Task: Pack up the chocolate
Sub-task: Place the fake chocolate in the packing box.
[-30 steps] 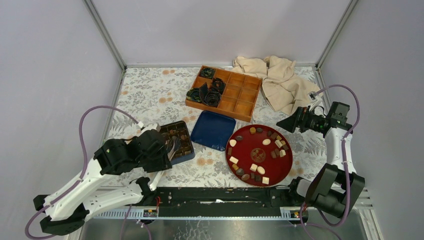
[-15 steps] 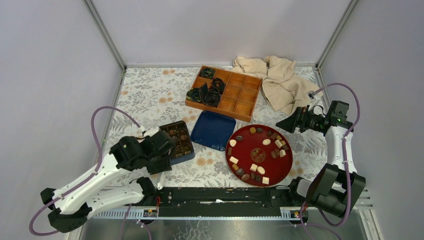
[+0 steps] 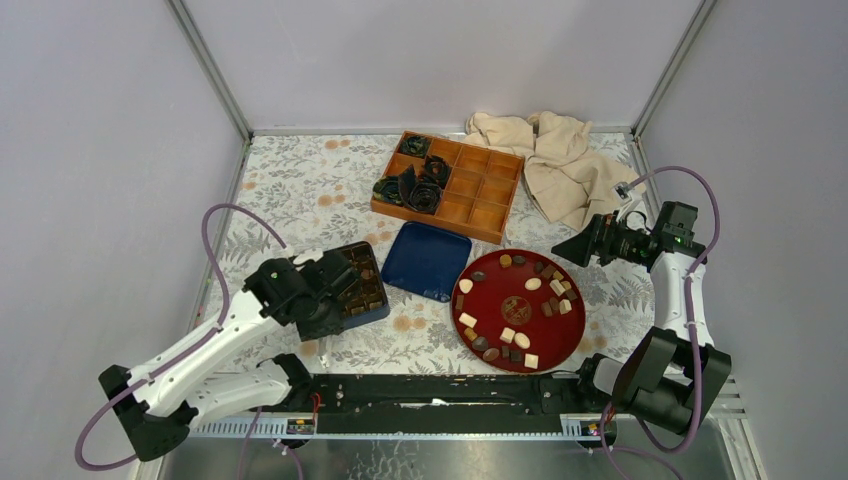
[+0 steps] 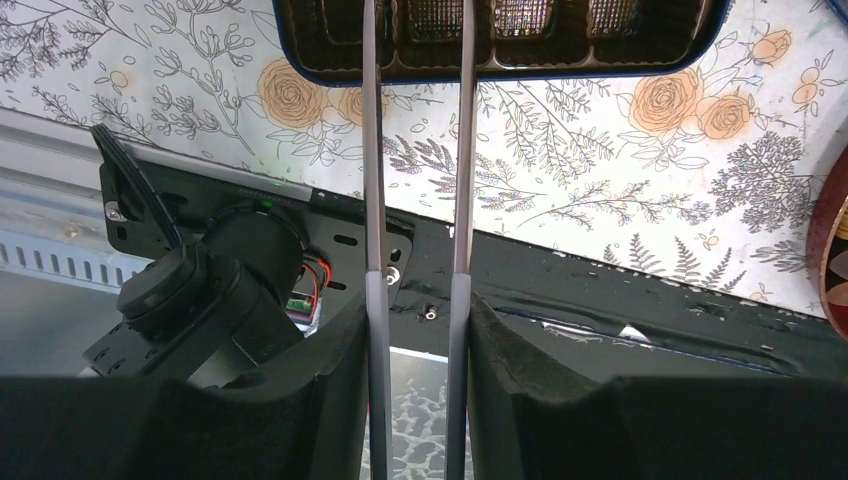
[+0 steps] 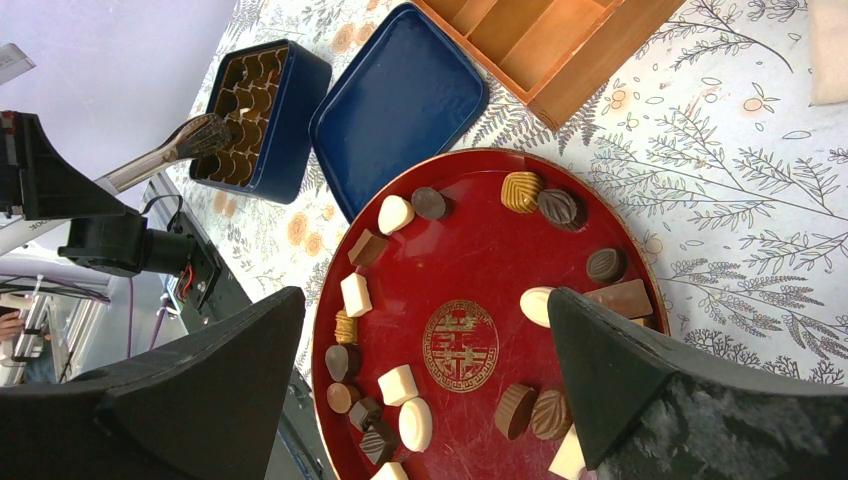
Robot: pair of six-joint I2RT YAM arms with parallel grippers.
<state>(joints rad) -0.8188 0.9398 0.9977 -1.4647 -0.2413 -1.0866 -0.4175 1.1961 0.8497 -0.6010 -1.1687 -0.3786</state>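
swung forward over the last second to bring the tongs, clamped between the left gripper's fingers, over the partly filled blue box, seemingly to set candy down, with most chocolate on the red plate under the wide-open, idle right gripper.

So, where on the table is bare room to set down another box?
The widest bare patch of table lies far left, between the side wall and the wooden tray. A narrower strip runs on the near side of the blue lid, between the blue tin and the red plate. The middle is crowded, and the cloth fills the far right corner.
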